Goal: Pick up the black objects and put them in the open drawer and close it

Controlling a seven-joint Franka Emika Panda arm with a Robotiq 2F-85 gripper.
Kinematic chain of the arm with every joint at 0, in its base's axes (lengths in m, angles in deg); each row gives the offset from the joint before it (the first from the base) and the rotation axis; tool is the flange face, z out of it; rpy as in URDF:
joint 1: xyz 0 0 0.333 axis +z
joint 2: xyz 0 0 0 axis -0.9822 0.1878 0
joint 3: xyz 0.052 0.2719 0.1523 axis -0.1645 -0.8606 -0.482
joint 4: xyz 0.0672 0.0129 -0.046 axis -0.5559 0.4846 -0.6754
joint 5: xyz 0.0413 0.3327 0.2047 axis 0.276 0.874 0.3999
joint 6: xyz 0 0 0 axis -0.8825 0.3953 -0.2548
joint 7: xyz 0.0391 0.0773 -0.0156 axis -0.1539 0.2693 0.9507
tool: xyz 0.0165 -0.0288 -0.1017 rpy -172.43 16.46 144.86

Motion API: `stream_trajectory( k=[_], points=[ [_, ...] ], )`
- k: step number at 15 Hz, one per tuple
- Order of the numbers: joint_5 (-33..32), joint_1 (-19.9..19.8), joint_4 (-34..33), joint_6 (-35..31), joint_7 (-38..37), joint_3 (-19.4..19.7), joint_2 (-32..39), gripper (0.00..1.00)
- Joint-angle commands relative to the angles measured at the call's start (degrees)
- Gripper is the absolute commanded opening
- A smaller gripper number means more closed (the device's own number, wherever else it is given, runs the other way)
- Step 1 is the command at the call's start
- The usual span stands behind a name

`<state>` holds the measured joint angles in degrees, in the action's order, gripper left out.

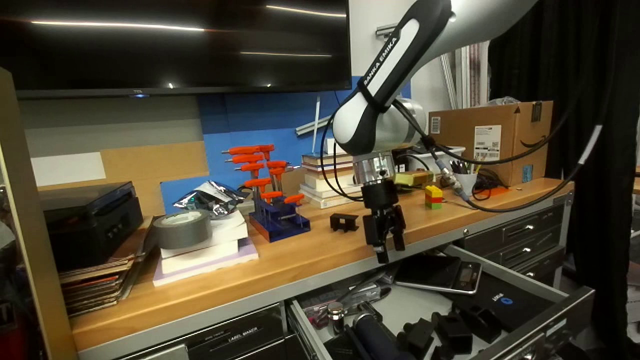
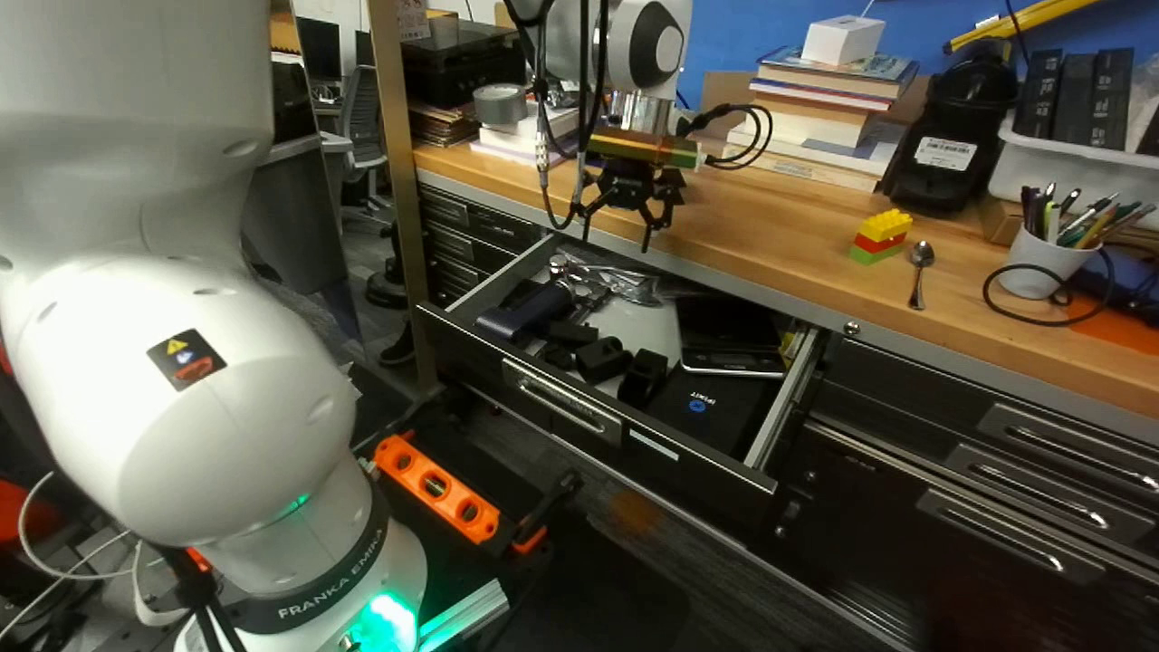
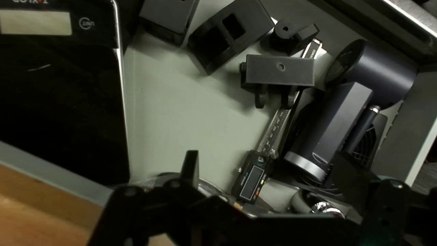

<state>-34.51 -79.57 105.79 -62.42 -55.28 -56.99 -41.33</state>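
– While the black-and-white robot arm (image 1: 370, 115) reaches down in an exterior view, what do you make out around it?

– On the pale wooden counter (image 1: 300, 257), a small bracket-shaped matte-black block (image 1: 344, 222), near a dark-blue stand (image 1: 280, 227) of red-handled hex keys (image 1: 257, 183). Below the counter, a wide grey metal drawer (image 1: 417, 302), pulled out, holds several chunky matte-black blocks (image 1: 454, 332)

– And the jaws?

– Pointing downward by the counter's front edge

– Are they wide in an exterior view, where the yellow, red and green toy-brick stack (image 2: 880, 237) stands near a metal spoon (image 2: 919, 272)?

– Plainly wide, above the drawer's rear. The chunky matte-black blocks lie close together near its front, between a dark-navy cylindrical device (image 2: 521, 312) and a flat black case with a blue mark (image 2: 724, 412)

– What does the wrist view add?

– The fingers (image 3: 191, 167) stand far apart, a black digital caliper (image 3: 252, 181) showing between them. A matte-black block with a round hole (image 3: 273, 73) covers part of the caliper, and just beside lies a matte-black block with rectangular openings (image 3: 239, 44). A glossy black scale with a metal rim (image 3: 61, 102) fills much of the view's left
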Motion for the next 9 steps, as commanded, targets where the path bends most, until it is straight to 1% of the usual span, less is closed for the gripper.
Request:
stream_trajectory(
  k=[1,4,9],
  points=[
    [-0.92,1.15,-0.83,0.23,0.17,0.00,-3.42,1.00],
    [-3.68,2.35,-1.93,-2.81,-0.24,0.21,-3.61,1.00],
    [-7.79,3.11,-2.77,-12.18,-0.06,0.57,-2.21,1.00]
  ],
)
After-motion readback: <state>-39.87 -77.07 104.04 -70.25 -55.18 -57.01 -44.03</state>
